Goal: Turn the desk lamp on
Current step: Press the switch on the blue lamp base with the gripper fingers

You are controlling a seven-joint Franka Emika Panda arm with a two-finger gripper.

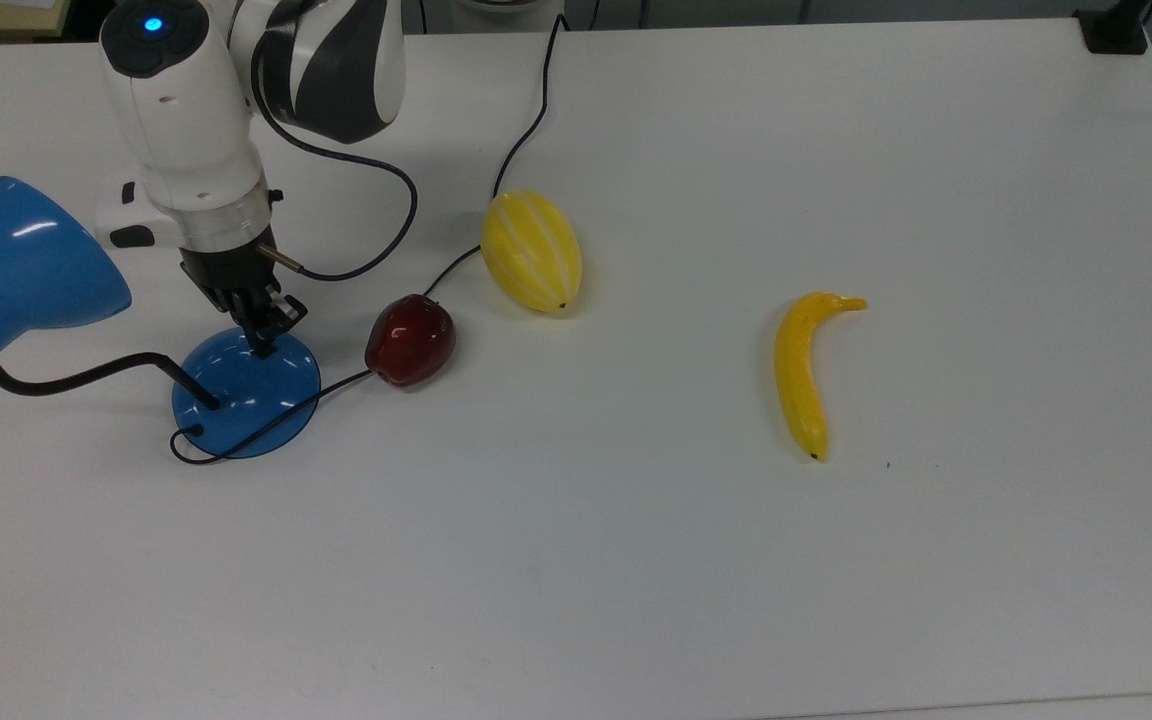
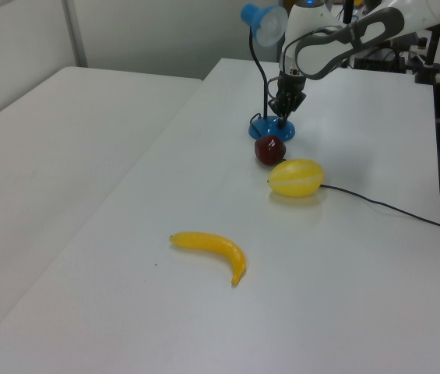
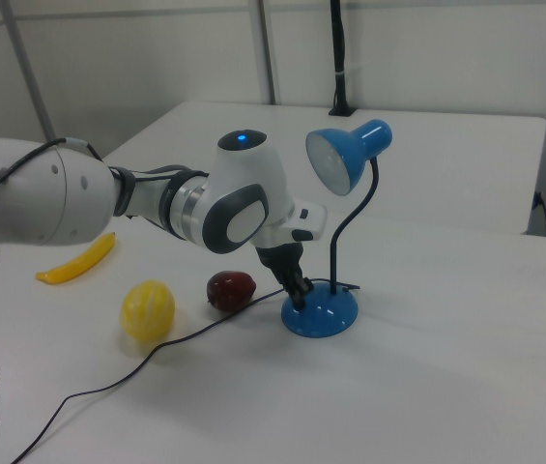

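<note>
Now your jaws look pressed together, tip resting on the far rim of the lamp's blue base, just beside the apple on the surface. Press straight down on the switch, gently, so the base doesn't tip or slide.

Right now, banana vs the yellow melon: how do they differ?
The banana is long, curved and plain yellow; the melon is a plump oval with pale stripes. The banana lies alone, well apart from the rest; the melon sits close to the red apple, against a black cord. Both rest on the white table.
</note>
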